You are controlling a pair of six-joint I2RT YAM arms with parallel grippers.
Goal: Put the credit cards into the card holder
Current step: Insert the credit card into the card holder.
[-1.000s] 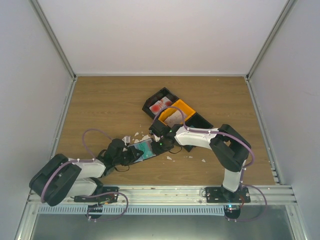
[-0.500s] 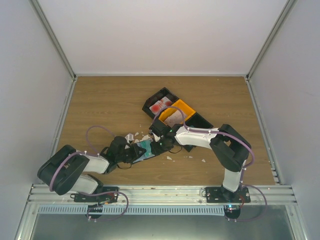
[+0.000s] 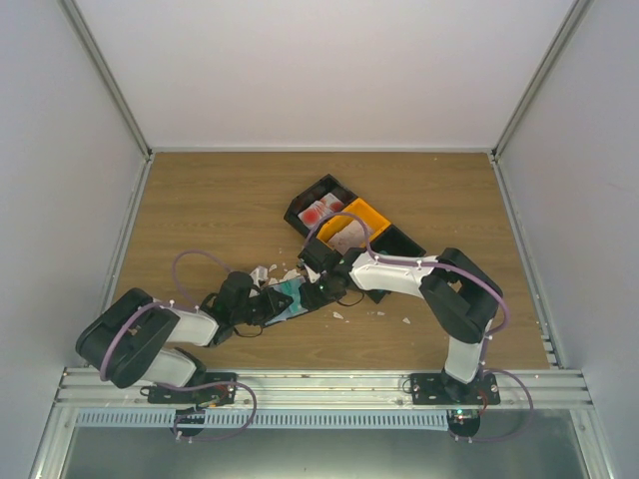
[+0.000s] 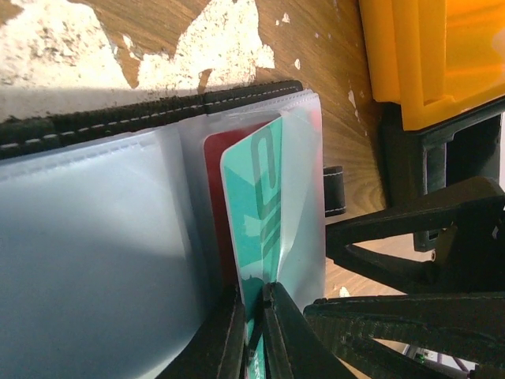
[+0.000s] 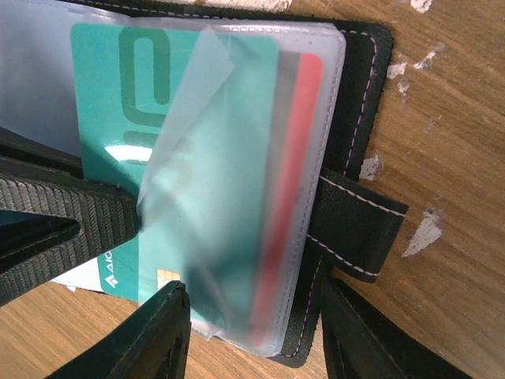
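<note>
Where the card holder [image 3: 292, 297] lies opened near the middle of the worktop [image 3: 200, 220], at seven o'clock from the orange bin [image 3: 361, 218], a teal card [image 5: 102, 87] is seen partly tucked under a clear sleeve [image 5: 189, 118], with a red card [image 5: 304, 158] beneath. The teal card's edge is pinched by the almost closed left hand [image 4: 254, 304]. The right hand [image 5: 252, 316] is partly open and empty, astride the holder's edge beside the clasp tab [image 5: 355, 229].

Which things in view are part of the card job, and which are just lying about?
Job:
- card holder, lying open
- teal card, pinched by the left end effector
- red card, already in the holder
- right end effector, open at the holder's edge

Lying about:
- white paper scraps
- orange bin
- black bin
</note>
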